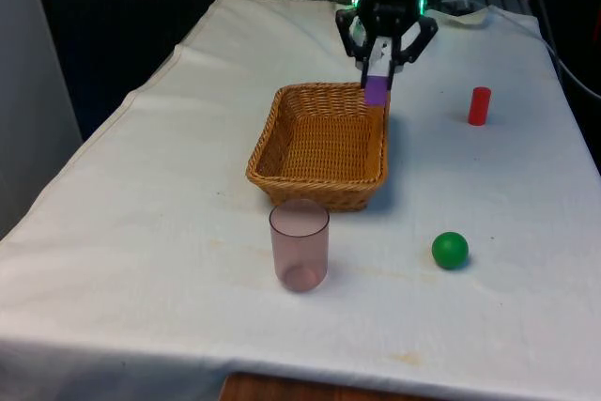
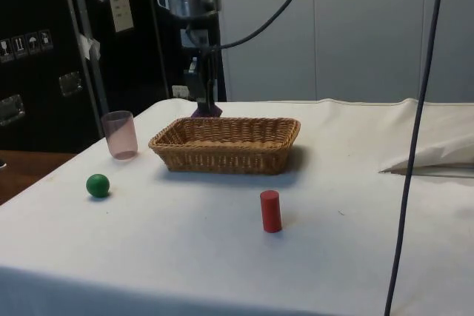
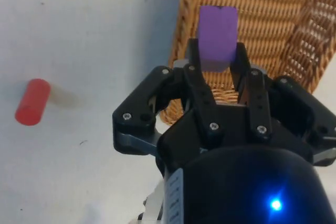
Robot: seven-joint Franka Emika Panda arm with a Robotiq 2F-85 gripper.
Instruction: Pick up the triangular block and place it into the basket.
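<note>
Five things share the white-clothed table (image 1: 141, 232), and the biggest of them is the woven wicker basket (image 1: 322, 146), a rectangular one with sloping walls that sits near the middle of the cloth. In the side view the basket (image 2: 226, 143) stands between the cup and the open stretch of cloth.

Next in size is the black two-finger gripper (image 1: 377, 82), hanging above the basket's far corner on the front view's right. Its fingers (image 3: 248, 80) are pinched onto a purple block (image 1: 376, 92), which is lifted off the table and sits just over the basket's rim. From the wrist view the purple block (image 3: 217, 37) shows a flat rectangular face, with the wicker weave behind it and the rim running beneath; its triangular shape cannot be told from these angles. In the side view the block (image 2: 207, 111) peeps out just behind the basket's far edge.

A translucent pink cup (image 1: 300, 244) stands upright just in front of the basket, near the table's front edge. A red cylinder (image 1: 479, 106) stands upright well apart from the basket, on the front view's right. Smallest is a green ball (image 1: 450, 250), resting on the cloth to the right of the cup in the front view.
</note>
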